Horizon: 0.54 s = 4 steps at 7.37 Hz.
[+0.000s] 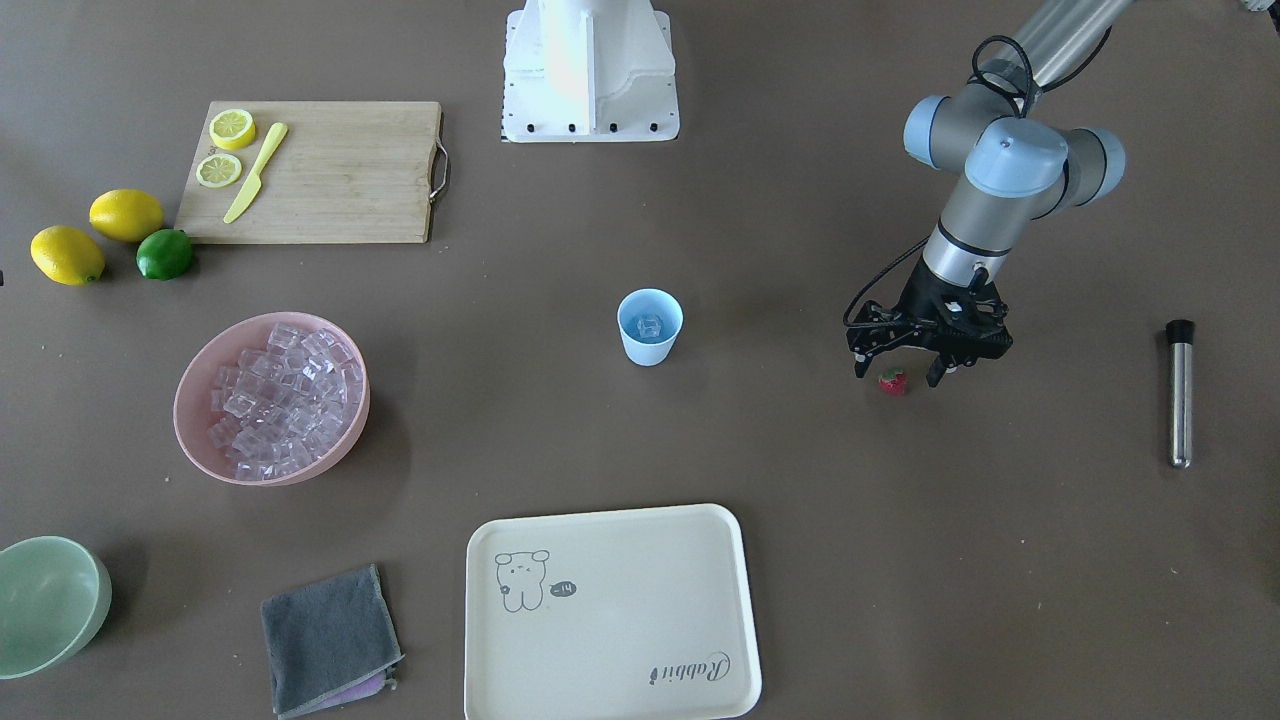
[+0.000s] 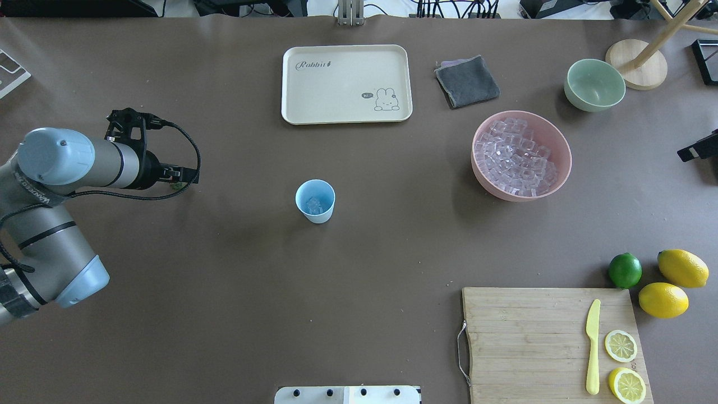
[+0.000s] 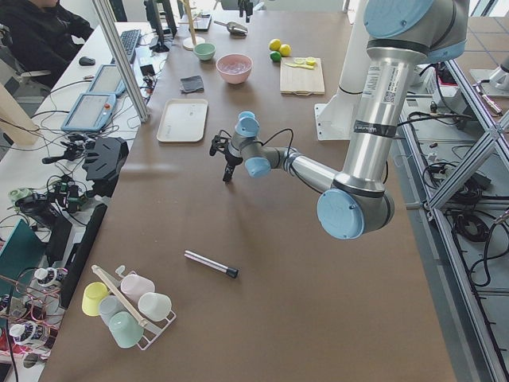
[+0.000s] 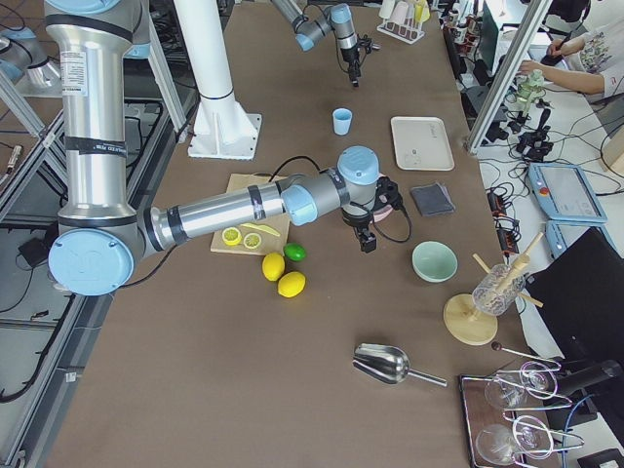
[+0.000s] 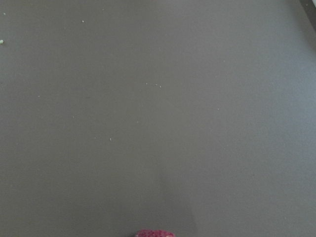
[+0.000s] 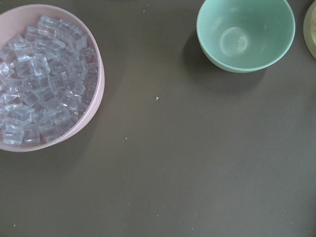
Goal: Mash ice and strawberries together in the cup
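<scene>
The light blue cup (image 1: 650, 327) stands mid-table with an ice cube or two inside; it also shows in the overhead view (image 2: 315, 201). More ice (image 1: 285, 395) is piled in a pink bowl (image 2: 561, 147). The red strawberry (image 1: 893, 381) lies on the table. My left gripper (image 1: 897, 377) is open and hangs low over it, one finger on each side. The strawberry's top edge shows at the bottom of the left wrist view (image 5: 154, 233). My right gripper (image 4: 366, 239) shows only in the exterior right view, beside the pink bowl; it is open.
A metal muddler with a black end (image 1: 1181, 392) lies beyond the left arm. A cream tray (image 1: 610, 610), grey cloth (image 1: 328, 638) and pale green bowl (image 1: 50, 605) are on the operators' side. A cutting board (image 1: 330, 170) holds lemon halves and a yellow knife, with lemons and a lime beside it.
</scene>
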Each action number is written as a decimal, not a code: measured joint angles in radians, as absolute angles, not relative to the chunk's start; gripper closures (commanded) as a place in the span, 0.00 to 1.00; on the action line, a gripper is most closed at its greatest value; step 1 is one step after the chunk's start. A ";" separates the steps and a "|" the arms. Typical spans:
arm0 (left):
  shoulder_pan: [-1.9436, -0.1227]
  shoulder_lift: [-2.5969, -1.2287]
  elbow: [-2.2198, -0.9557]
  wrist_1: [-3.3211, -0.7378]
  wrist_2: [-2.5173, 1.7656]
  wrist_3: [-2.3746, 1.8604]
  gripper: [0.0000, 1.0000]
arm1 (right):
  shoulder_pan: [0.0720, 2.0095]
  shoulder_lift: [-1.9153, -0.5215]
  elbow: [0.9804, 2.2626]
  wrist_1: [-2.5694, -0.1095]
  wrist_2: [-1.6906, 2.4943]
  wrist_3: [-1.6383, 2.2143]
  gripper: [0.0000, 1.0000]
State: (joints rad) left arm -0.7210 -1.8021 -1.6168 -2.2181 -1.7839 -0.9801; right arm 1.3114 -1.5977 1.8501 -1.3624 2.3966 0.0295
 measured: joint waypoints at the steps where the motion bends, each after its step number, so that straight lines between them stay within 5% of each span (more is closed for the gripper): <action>1: -0.720 -1.802 -1.618 -2.203 -1.764 -0.981 0.03 | 1.314 -1.603 1.833 -1.336 2.398 0.028 0.01; 4: -0.700 -1.795 -1.608 -2.193 -1.723 -0.980 0.18 | 1.315 -1.613 1.786 -1.296 2.398 -0.010 0.01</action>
State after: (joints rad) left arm -0.7004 -1.7954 -1.6075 -2.1929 -1.7227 -0.9800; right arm 1.3151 -1.6129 1.7863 -1.2956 2.3977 -0.0105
